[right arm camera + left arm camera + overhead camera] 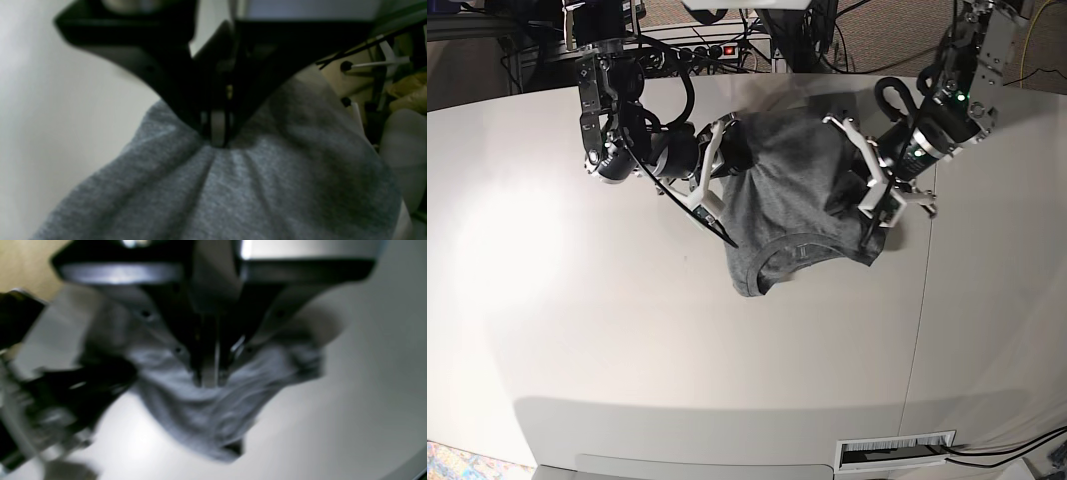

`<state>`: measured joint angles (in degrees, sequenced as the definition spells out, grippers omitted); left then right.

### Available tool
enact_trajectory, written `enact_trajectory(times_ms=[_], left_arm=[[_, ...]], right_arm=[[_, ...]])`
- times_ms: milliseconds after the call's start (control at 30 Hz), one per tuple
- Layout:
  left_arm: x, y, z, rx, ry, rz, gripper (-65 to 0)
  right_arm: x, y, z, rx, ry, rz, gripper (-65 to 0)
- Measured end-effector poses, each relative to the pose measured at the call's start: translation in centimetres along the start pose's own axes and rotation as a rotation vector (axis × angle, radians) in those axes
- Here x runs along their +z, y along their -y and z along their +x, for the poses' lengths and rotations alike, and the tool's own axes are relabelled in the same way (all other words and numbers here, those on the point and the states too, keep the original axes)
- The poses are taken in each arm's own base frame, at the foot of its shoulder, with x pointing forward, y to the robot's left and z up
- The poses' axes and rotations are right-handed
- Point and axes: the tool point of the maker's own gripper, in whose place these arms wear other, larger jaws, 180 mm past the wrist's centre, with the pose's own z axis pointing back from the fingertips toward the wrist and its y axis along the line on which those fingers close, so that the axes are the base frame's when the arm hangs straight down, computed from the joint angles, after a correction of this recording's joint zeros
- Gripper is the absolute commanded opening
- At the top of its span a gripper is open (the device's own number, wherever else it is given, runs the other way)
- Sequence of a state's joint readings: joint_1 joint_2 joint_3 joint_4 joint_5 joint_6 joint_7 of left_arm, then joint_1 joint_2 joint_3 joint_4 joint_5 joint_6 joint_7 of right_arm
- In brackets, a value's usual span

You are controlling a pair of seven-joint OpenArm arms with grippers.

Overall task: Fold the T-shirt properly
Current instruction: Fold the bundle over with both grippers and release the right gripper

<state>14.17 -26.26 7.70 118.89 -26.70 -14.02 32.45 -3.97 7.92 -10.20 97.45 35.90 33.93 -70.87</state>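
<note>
A grey T-shirt (792, 190) lies bunched on a white table (657, 340).

The left wrist view is badly blurred throughout, with a bright glare on the table (133, 440) below and to the left of the claw (210, 383), while the surface dulls to grey on its right. In the right wrist view the light is dimmer, the claw itself dark and soft-edged, the cloth (213, 200) below it showing a fairly clear weave. The base view is bright and sharper, with soft shadows beside the claws.

Matt heather-grey cloth T-shirt (792, 190)
</note>
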Motion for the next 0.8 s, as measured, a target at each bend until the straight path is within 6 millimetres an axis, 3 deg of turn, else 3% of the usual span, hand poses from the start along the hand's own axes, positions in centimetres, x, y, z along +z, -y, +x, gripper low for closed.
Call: enact_trajectory(times_ms=[100, 267, 333, 533, 800], left_arm=[[-1.2, -0.5, -1.1, 0.072, 0.016, 0.018, -65.0], [-3.1, -2.1, -8.3, 0.097, -0.129, 0.066, -65.0], [-3.3, -2.5, -10.3, 0.099, -0.165, 0.071, -65.0], [-3.1, -3.9, -11.2, 0.032, -0.161, 0.084, -65.0], [-0.8, -7.1, -11.3, -0.117, -0.272, 0.163, -65.0]], right_arm=[[0.0, 0.0, 0.0, 0.0, 0.003, 0.0, -65.0], [0.0, 0.0, -0.1, 0.0, -0.004, 0.001, -65.0], [0.0, 0.0, -0.1, 0.0, -0.004, 0.001, -65.0], [0.0, 0.0, 0.0, 0.0, -0.001, 0.001, -65.0], [-0.1, 0.1, 0.2, 0.005, 0.018, -0.013, -65.0]])
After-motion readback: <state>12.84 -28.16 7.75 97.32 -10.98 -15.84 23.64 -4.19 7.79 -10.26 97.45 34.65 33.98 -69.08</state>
